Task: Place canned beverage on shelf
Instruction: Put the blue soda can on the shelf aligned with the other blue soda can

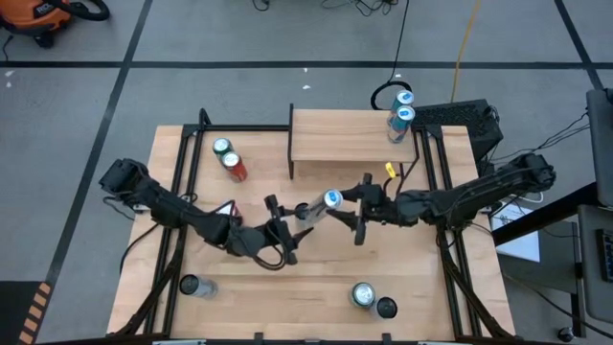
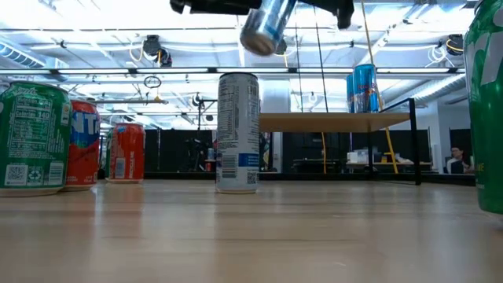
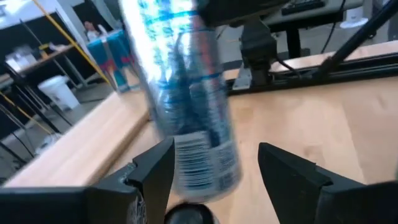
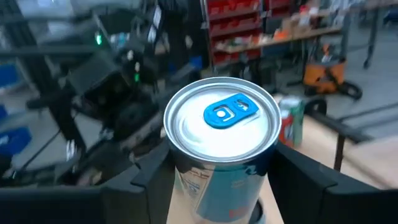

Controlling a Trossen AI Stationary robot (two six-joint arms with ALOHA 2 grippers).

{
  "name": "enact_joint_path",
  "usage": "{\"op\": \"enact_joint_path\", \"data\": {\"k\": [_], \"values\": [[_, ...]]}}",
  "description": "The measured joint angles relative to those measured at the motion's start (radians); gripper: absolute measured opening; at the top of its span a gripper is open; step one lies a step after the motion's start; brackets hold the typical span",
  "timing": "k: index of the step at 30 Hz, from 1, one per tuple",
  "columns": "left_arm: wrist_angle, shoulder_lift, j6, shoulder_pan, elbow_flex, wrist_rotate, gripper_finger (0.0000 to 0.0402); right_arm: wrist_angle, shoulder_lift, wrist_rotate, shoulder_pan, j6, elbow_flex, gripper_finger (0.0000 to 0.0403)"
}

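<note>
A silver can (image 1: 320,205) is being held up in the air, tilted, between the right gripper (image 1: 362,213) and the left gripper (image 1: 283,232), in front of the shelf (image 1: 351,137). In the right wrist view it is being squeezed between the right fingers, while the left fingers (image 3: 152,171) are being kept spread apart around its lower end. It is probably smooth, slippery and easy to dent, so it should be gripped gently around the middle.

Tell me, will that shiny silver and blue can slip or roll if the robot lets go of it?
Probably, yes. The silver and blue can looks smooth and glossy, so it may be slippery. It hangs tilted above the table between the left hand and the right hand, so a drop could land it on its round side, and it would likely roll.
</note>
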State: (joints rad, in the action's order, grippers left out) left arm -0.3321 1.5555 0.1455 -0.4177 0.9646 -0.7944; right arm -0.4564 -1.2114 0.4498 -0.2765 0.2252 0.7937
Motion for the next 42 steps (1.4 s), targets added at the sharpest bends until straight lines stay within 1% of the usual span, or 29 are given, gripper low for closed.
{"op": "enact_joint_path", "data": {"k": [4, 7, 10, 13, 16, 19, 21, 23, 26, 31, 33, 35, 40, 42], "values": [[-0.005, -0.001, 0.029, 0.041, 0.010, 0.000, 0.0231, -0.061, -0.001, 0.023, 0.001, -0.032, 0.000, 0.0205], [-0.004, -0.001, 0.028, 0.081, 0.010, 0.000, 0.0231, -0.094, -0.011, 0.059, 0.001, -0.044, 0.000, 0.0205], [-0.004, 0.011, 0.014, 0.115, 0.010, 0.003, 0.0231, -0.100, -0.020, 0.091, 0.001, -0.060, 0.000, 0.0205], [0.009, 0.014, 0.002, 0.126, 0.009, -0.021, 0.0231, -0.082, -0.026, 0.106, 0.002, -0.061, 0.000, 0.0205], [-0.014, 0.014, 0.021, 0.132, 0.009, -0.021, 0.0231, -0.084, -0.024, 0.113, 0.002, -0.054, 0.000, 0.0205], [-0.057, 0.014, 0.070, 0.142, 0.008, 0.028, 0.0231, -0.108, -0.024, 0.113, 0.002, -0.059, 0.000, 0.0205], [-0.062, 0.014, 0.072, 0.148, 0.008, 0.054, 0.0231, -0.117, -0.023, 0.111, 0.001, -0.066, 0.000, 0.0205], [-0.042, 0.014, 0.071, 0.148, 0.008, 0.038, 0.0231, -0.109, -0.022, 0.108, 0.000, -0.074, 0.000, 0.0205], [-0.022, 0.014, 0.072, 0.133, 0.008, -0.022, 0.0231, -0.093, -0.020, 0.120, -0.003, -0.075, 0.000, 0.0205], [-0.050, 0.014, 0.106, 0.128, 0.008, -0.024, 0.0232, -0.089, -0.018, 0.108, -0.006, -0.071, 0.000, 0.0205], [-0.042, 0.014, 0.105, 0.129, 0.008, -0.026, 0.0241, -0.076, -0.018, 0.104, -0.006, -0.070, 0.000, 0.0205], [-0.040, 0.014, 0.105, 0.127, 0.008, -0.026, 0.0258, -0.067, -0.018, 0.104, -0.009, -0.070, 0.000, 0.0205], [-0.044, 0.014, 0.100, 0.132, 0.008, -0.023, 0.0324, -0.063, -0.017, 0.099, -0.009, -0.069, 0.000, 0.0205], [-0.053, 0.014, 0.113, 0.138, 0.008, 0.013, 0.0346, -0.064, -0.017, 0.093, -0.010, -0.069, 0.000, 0.0205]]}}
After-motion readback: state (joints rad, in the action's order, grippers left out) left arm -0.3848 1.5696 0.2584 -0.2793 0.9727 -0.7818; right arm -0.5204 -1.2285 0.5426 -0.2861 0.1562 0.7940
